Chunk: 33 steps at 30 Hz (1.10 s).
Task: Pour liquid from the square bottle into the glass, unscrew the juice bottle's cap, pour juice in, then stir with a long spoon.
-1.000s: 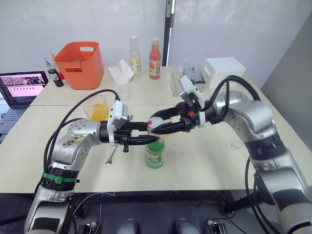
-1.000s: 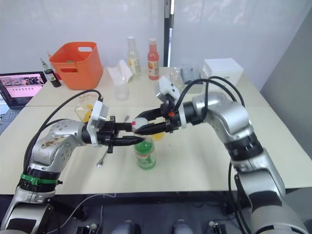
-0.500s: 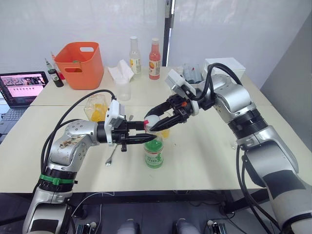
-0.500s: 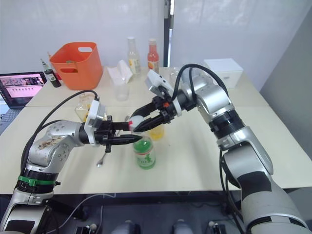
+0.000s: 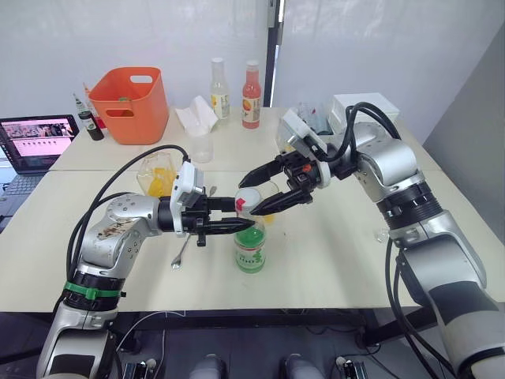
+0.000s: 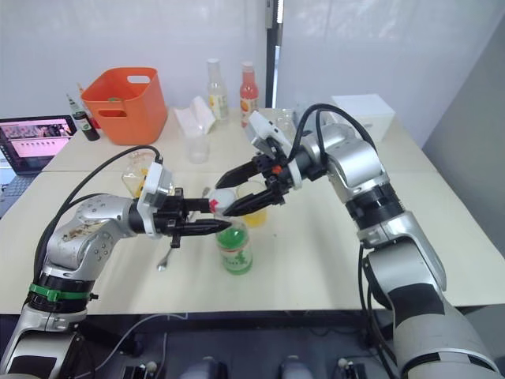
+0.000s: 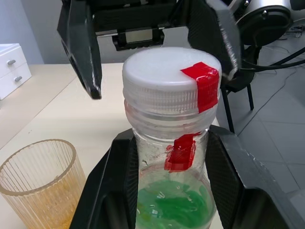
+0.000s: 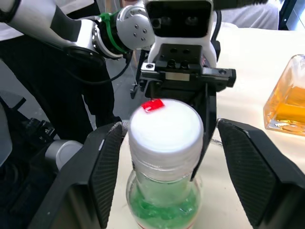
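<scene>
Juice bottle (image 5: 250, 246): standing upright near the table's front edge, green liquid up to its shoulder, and we've got its neck clamped between the fingers of our left gripper (image 7: 167, 157)
Table (image 5: 339, 260): pale top, bottle in front, glass just behind it
Right gripper (image 5: 264, 192): half a second ago its fingers were closed around the cap; now they've spread wide and sit either side of it without touching
Glass (image 7: 40, 179): ribbed, with amber liquid in the bottom, so we judge the square-bottle pour already made
Cap (image 7: 167, 78): white with a red tape strip, on the bottle and seated
Meaning: looks to us like a regrip between twists; unscrewing isn't finished, juice pour and stirring are ahead
Long spoon (image 5: 181, 251): lying on the table by our left arm, untouched
</scene>
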Tool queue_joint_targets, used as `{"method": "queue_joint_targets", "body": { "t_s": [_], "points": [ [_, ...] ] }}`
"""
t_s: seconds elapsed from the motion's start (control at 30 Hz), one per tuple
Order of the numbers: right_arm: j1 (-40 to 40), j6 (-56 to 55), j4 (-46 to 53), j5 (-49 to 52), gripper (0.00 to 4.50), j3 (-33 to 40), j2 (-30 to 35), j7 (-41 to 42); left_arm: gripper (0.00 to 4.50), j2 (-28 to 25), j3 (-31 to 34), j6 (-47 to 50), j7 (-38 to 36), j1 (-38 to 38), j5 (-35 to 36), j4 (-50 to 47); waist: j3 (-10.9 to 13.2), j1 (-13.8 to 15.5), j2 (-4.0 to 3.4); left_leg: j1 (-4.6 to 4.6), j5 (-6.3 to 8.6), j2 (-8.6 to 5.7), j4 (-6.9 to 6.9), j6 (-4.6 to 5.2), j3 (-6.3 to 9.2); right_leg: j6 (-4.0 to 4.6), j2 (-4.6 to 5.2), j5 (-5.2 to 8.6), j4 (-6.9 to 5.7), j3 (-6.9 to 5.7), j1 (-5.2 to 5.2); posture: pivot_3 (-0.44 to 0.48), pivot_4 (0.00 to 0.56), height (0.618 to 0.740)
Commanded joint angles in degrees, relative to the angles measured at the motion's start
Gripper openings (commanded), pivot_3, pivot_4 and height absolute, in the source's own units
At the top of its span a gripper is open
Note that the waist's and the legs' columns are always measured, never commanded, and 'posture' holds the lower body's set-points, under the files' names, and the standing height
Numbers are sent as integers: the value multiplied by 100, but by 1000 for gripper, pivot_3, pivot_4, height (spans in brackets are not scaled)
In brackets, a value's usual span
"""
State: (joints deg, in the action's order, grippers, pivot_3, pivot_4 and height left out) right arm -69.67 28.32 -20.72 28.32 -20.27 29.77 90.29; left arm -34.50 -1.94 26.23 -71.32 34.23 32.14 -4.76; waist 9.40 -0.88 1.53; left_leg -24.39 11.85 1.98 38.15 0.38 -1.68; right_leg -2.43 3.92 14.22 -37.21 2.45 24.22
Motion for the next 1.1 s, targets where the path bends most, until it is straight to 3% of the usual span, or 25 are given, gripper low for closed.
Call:
{"method": "queue_joint_targets", "body": {
  "t_s": [0.03, 0.57, 0.77, 1.1],
  "points": [
    [134, 233, 612, 138, 3377, 346, 60, -43, 1598, -98, -167, 143, -88, -74, -58, 11, 0, 3, 0, 0, 0, 0, 0, 0, 0, 0, 0, 0, 0, 0, 0, 0, 150, 715],
    [320, 459, 845, -44, 3377, 551, -131, -418, 1598, -76, -210, 142, -119, 1, -72, 70, 0, 3, 0, -1, 0, -1, 0, 0, -1, 0, 0, 0, 1, 0, 0, 0, 150, 715],
    [321, 448, 812, -56, 1648, 571, -157, -446, 1598, -81, -198, 156, -119, -7, -64, 59, 0, 5, 0, -1, 0, -2, 0, 0, -1, 0, 0, 0, 1, 0, 0, 0, 150, 715],
    [285, 534, 876, 65, 1624, 782, -193, -533, 1598, -77, -202, 141, -143, -2, -77, 85, 0, 3, 0, -2, 0, -1, 0, 0, 0, 0, 0, 0, 1, 0, 1, 0, 150, 715]
  ]
}}
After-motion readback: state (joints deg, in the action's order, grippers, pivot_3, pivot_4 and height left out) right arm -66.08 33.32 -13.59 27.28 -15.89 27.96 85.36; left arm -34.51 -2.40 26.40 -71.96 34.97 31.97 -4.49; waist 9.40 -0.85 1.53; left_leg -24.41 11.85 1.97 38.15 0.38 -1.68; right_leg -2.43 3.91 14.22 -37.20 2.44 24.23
